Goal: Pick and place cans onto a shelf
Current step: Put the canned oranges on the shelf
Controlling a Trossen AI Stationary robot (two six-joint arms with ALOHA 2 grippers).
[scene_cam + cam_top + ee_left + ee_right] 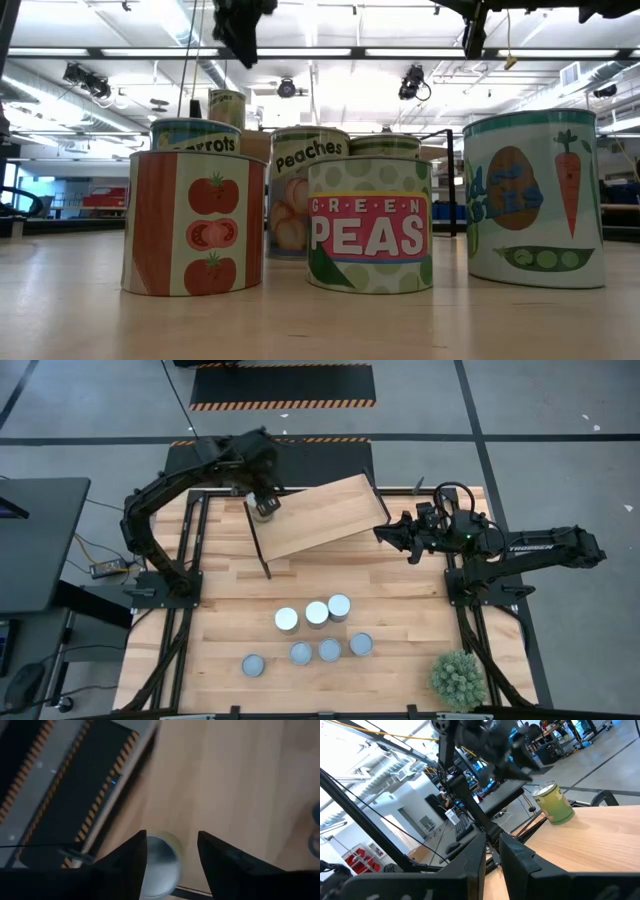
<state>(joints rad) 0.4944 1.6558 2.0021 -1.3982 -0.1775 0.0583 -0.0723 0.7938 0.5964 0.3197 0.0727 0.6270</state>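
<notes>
Left claw (172, 852) open above can (161, 865) on shelf (325, 515).

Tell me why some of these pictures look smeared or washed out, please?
Left wrist view: the shelf and the can between the left gripper look smeared, probably motion blur. Low view: bright ceiling lights wash out the background, while the nearest cans' labels stay sharp, like the peas can. Right wrist view: the far room is bright and hazy.

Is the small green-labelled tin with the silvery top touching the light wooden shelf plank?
Touching. The right wrist view shows the green-labelled tin standing upright, its base flat on the light wooden shelf plank.
</notes>
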